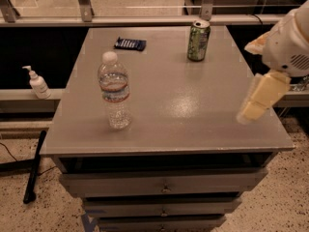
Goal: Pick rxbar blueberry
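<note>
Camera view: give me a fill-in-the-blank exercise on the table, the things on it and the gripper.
1. The rxbar blueberry lies flat near the far ___ corner of the table.
2. The green drink can stands ___ at the far side.
3. The water bottle has a ___ cap.
4. The gripper hangs by the table's ___ edge, holding nothing.
Missing words: left; upright; white; right.

table (193,105): smooth grey, semi-gloss | bottle (115,98): clear plastic | tool (253,105): matt cream plastic, over table's right edge
</note>
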`<state>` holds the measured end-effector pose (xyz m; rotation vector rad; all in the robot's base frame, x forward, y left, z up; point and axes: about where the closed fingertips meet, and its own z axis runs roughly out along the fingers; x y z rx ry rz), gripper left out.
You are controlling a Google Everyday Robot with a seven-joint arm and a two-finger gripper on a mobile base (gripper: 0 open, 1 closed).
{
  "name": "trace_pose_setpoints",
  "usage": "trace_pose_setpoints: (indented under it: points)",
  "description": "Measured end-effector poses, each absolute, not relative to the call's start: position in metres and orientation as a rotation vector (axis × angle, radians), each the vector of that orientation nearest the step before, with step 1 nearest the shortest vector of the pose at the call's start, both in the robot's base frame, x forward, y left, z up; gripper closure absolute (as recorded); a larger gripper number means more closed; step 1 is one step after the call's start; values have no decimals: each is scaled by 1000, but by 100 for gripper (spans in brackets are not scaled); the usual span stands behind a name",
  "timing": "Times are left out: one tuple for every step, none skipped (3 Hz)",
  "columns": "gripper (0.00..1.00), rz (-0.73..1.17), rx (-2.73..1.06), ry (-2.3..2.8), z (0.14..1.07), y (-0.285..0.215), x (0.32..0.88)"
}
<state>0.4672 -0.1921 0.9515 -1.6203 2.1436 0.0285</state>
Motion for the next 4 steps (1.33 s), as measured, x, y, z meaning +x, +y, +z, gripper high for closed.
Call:
trace_pose_setpoints:
  points:
    - [0, 146, -1560, 2046, 921, -147, 507]
    - [0, 249, -1468, 1968, 901, -102, 552]
    - [0, 333, -1368, 1920, 890, -61, 594]
    - [0, 391, -1283, 1885, 887, -25, 624]
